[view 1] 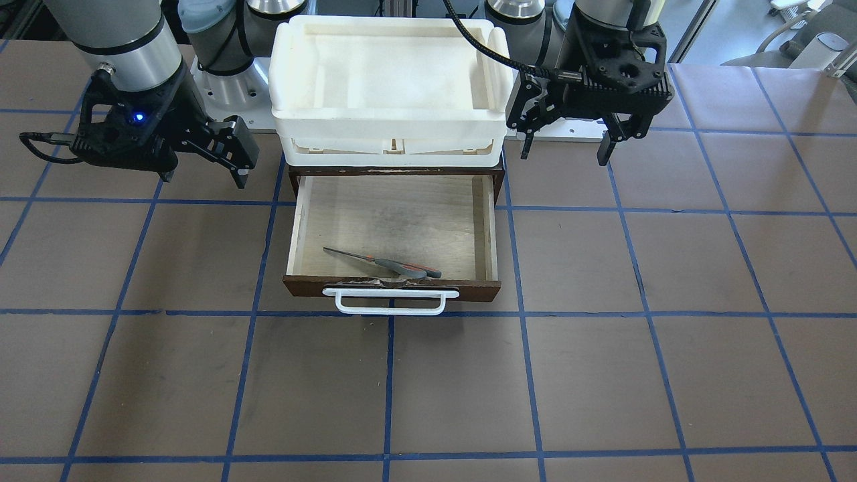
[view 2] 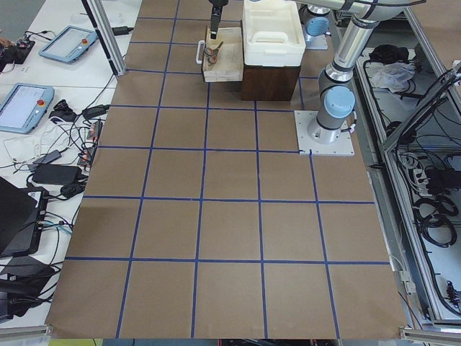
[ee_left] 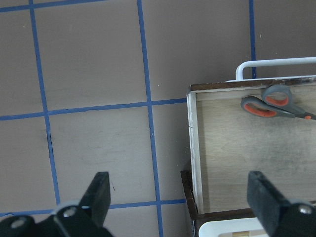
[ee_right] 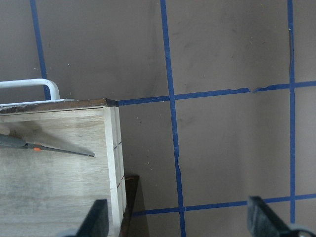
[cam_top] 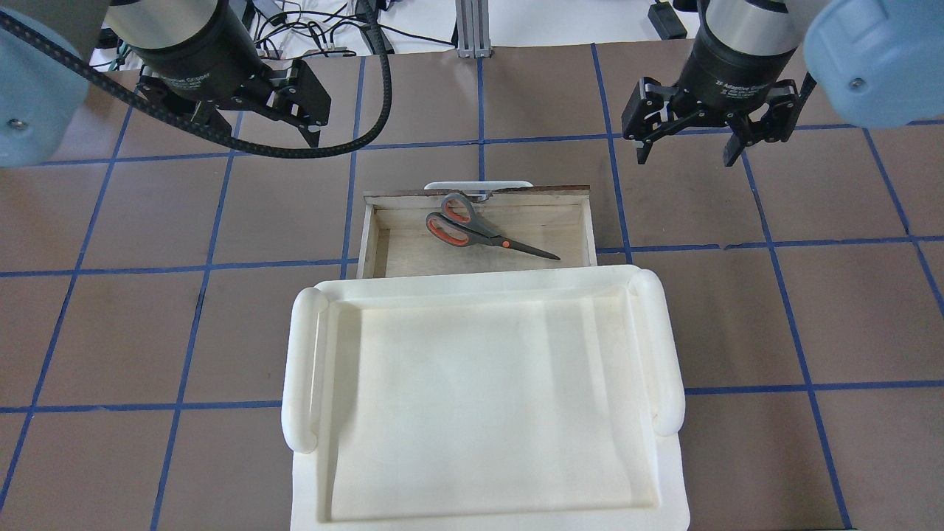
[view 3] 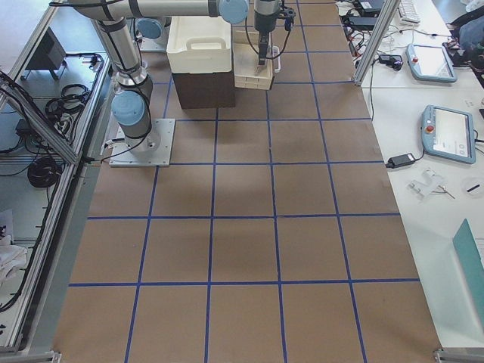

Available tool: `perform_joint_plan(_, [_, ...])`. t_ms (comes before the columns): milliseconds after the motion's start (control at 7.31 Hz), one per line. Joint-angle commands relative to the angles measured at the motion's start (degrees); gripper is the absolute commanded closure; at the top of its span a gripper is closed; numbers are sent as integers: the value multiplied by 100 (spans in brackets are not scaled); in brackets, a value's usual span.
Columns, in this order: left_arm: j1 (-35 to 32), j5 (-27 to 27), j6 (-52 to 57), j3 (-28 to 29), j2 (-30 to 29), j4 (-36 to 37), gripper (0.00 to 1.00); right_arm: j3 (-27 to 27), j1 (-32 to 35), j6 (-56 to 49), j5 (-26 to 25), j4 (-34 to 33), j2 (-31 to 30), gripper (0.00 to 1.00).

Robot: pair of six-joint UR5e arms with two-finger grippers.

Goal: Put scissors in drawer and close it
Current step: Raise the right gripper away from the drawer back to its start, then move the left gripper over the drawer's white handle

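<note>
The scissors (cam_top: 479,230) are lying flat inside the open drawer (cam_top: 588,228), loops against its front wall and blades pointing toward four o'clock in the overhead view, while the left gripper (view 1: 564,152) and right gripper (cam_top: 686,158) are hovering, spread wide and empty, at ten and two o'clock.

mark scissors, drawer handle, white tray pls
scissors (cam_top: 487,236), overhead view, on the grey shank just behind the pivot.
drawer handle (view 1: 392,310), front-facing view, on the middle of the white bar.
white tray (cam_top: 301,369), overhead view, on the rolled rim at the view's left.
</note>
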Motion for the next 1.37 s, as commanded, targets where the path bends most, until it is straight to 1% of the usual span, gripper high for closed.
perform_joint_plan(0, [0, 0, 0, 0, -3, 0, 0, 11, -12, -25, 6, 33, -34, 0])
perform_joint_plan(684, [0, -9, 0, 0, -56, 9, 0, 19, -30, -17, -3, 42, -25, 0])
perform_joint_plan(957, [-87, -44, 0, 79, -659, 883, 0, 19, -30, -17, -20, 50, -25, 0])
perform_joint_plan(1094, [-114, -53, 0, 149, -1071, 1349, 0, 19, -39, -95, -64, 42, -25, 0])
perform_joint_plan(1231, [-236, -61, -35, 584, -1441, 1423, 0, 19, -39, -235, -64, 33, -25, 0])
